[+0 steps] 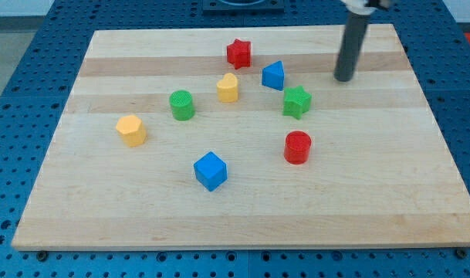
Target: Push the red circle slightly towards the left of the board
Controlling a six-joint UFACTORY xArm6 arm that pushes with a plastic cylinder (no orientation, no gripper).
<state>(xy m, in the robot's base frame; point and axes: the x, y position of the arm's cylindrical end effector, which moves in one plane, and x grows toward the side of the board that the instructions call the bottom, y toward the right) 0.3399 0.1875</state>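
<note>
The red circle (297, 147) is a short red cylinder standing right of the board's middle. My tip (343, 79) rests on the board toward the view's top right, above and to the right of the red circle and well apart from it. The green star (296, 101) lies between them, just above the red circle. The rod rises out of the view's top edge.
A red star (238, 53), blue triangle (273, 75), yellow block (228, 88) and green cylinder (181, 104) sit above the middle. A yellow hexagon (131, 130) is at the left, a blue cube (211, 171) below centre. The wooden board (96, 201) lies on blue pegboard.
</note>
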